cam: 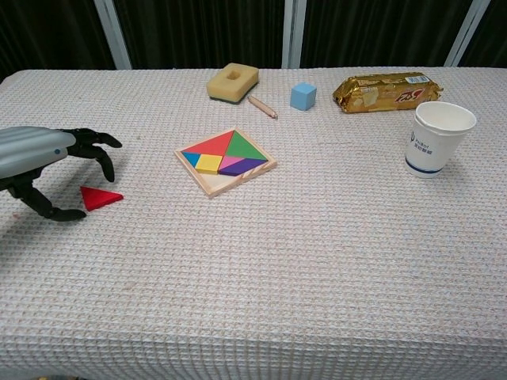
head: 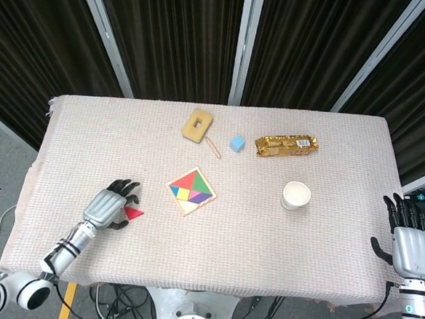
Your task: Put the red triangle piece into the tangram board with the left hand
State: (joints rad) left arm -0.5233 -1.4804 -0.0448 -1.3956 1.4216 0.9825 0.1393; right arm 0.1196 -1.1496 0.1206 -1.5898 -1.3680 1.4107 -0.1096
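- Left hand [cam: 49, 158] is seen at the table's left edge, fingers [cam: 101, 150] spread and curved downward, arched over the red triangle piece [cam: 100, 197].
- Thumb tip is placed on the cloth just beside the triangle's near-left corner; whether it actually touches the piece cannot be told. Nothing is gripped.
- In the head view the left hand [head: 108, 207] covers at most the left edge of the triangle [head: 134, 212]; nearly all of it is exposed.
- Red triangle piece is lying flat on the tablecloth [cam: 317, 261], well left of the tangram board [cam: 226, 162] and apart from it.
- Tangram board is set diamond-wise near the table centre; red, green, yellow, blue, pink and purple pieces are seated in it, and a bare wood strip is visible along its near edge.
- Right hand [head: 411, 243] is seen only in the head view, off the table's right edge, fingers spread and pointing upward, nothing held.
- Yellow sponge block [cam: 233, 81] with a hole is placed at the far side; a wooden stick [cam: 262, 107] lies just beside it to the right.
- Blue cube [cam: 303, 96] sits right of the stick; a gold snack packet [cam: 386, 89] lies further right.
- White paper cup [cam: 438, 138] stands upright near the right edge, in front of the packet.
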